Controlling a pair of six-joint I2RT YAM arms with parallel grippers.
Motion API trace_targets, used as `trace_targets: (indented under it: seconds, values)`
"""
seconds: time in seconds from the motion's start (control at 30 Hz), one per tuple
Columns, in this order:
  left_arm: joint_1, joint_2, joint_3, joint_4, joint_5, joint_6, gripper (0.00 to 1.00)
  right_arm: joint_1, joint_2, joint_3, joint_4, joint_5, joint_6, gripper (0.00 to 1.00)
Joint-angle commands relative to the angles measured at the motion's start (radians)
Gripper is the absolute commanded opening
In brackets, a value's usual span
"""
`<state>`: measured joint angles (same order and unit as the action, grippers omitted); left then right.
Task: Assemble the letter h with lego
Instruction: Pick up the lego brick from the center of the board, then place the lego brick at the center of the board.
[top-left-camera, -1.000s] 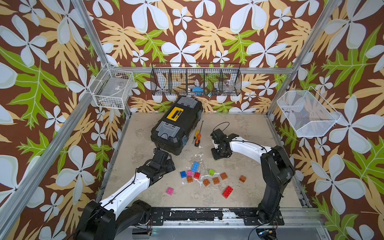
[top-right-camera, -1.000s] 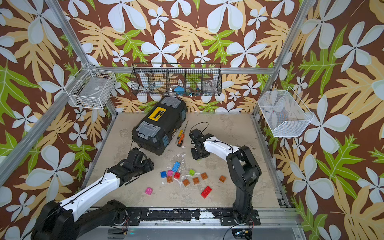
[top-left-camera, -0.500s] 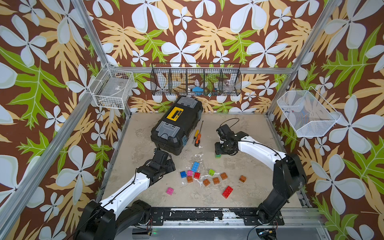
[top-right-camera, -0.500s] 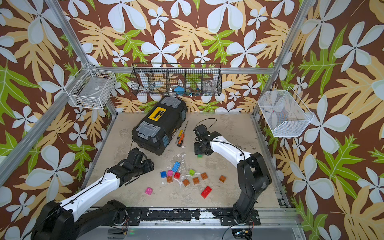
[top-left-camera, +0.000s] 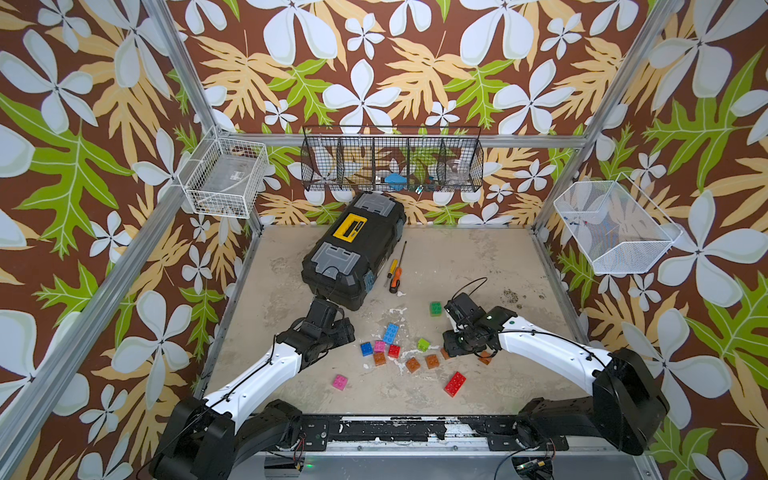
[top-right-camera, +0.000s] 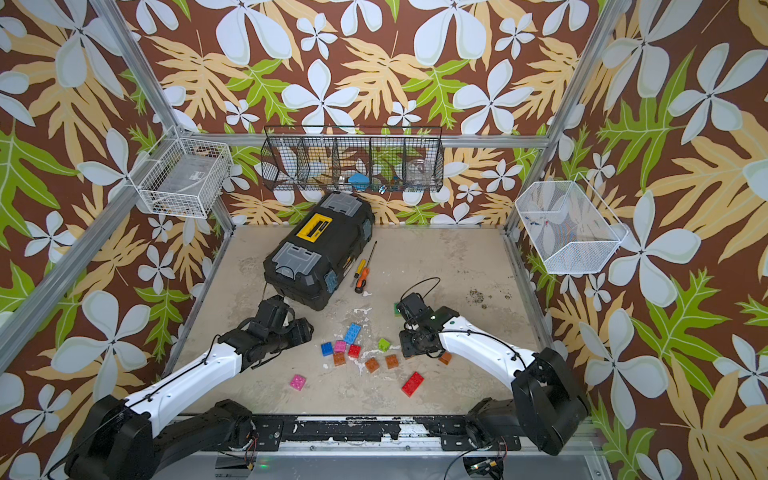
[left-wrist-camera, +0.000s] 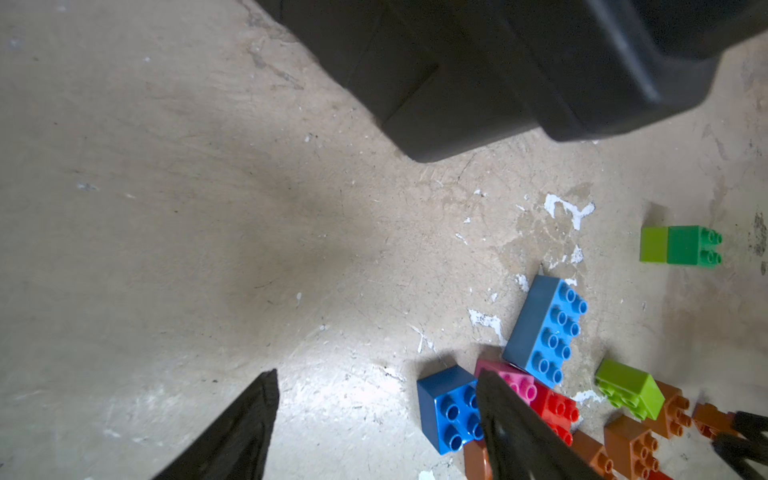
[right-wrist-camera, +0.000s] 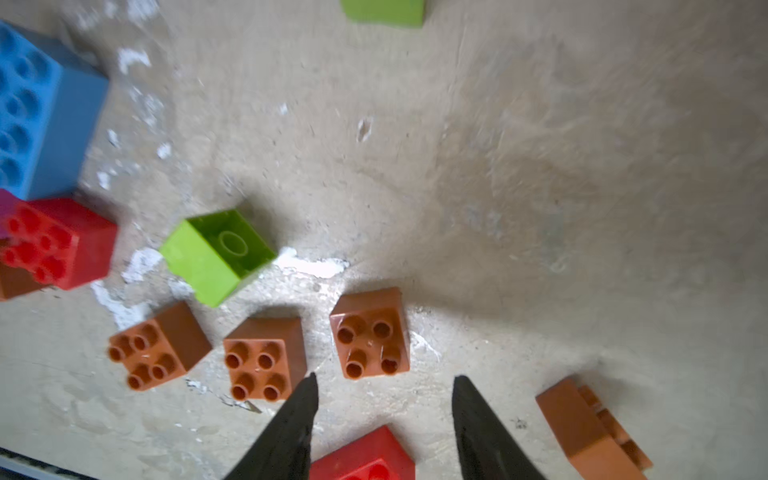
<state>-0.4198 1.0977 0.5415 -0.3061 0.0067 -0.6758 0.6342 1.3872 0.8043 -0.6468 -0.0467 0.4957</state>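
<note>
**Two open grippers flank the loose lego (top-left-camera: 412, 364) on the table (top-left-camera: 478, 257).**

The bricks lie scattered across the near middle of the table, in front of the black toolbox (top-left-camera: 353, 249) and the screwdrivers (top-left-camera: 395, 278). The left gripper (left-wrist-camera: 374, 415) hovers near the blue square brick (left-wrist-camera: 449, 407), its fingers apart with bare table between them. The right gripper (right-wrist-camera: 384, 415) hangs over the row of orange bricks (right-wrist-camera: 262, 357), fingers likewise apart and holding nothing. The long red brick (right-wrist-camera: 365, 453) at the blurred frame edge appears to lie on the table beneath them. A green brick (left-wrist-camera: 692, 245) joined to a lime brick (left-wrist-camera: 653, 245) stands upright, apart from the cluster. A pink brick (top-left-camera: 340, 381) lies alone, nearer the left arm's base.
</note>
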Motion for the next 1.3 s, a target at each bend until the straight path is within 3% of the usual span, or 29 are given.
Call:
trace_targets:
  seconds: [0.0, 0.23, 0.47, 0.6, 0.87, 1.0, 1.13, 1.27]
  values:
    - [0.002, -0.002, 0.005, 0.009, 0.001, 0.017, 0.85, -0.002, 0.035, -0.019, 0.070, -0.047, -0.026, 0.55]
    - [0.003, 0.014, 0.008, 0.006, -0.001, 0.018, 0.91, -0.001, 0.095, -0.020, 0.102, -0.014, -0.036, 0.53]
    - [0.003, 0.015, 0.008, 0.010, 0.005, 0.017, 0.91, -0.001, 0.129, 0.014, 0.108, 0.039, 0.003, 0.37]
    - [0.003, 0.018, 0.006, 0.015, 0.012, 0.016, 0.91, 0.000, 0.165, 0.126, 0.115, 0.024, 0.055, 0.27]
    - [0.003, 0.019, 0.003, 0.018, 0.018, 0.018, 0.91, 0.072, 0.378, 0.367, 0.101, 0.034, 0.079, 0.31]
    - [0.003, 0.019, 0.002, 0.023, 0.026, 0.016, 0.91, 0.076, 0.464, 0.407, 0.115, 0.044, 0.084, 0.32]
    - [0.002, 0.023, 0.000, 0.025, 0.032, 0.016, 0.91, 0.076, 0.499, 0.418, 0.112, 0.041, 0.085, 0.40]
    - [0.003, 0.023, 0.000, 0.028, 0.035, 0.016, 0.91, 0.076, 0.445, 0.422, 0.080, 0.026, 0.059, 0.48]
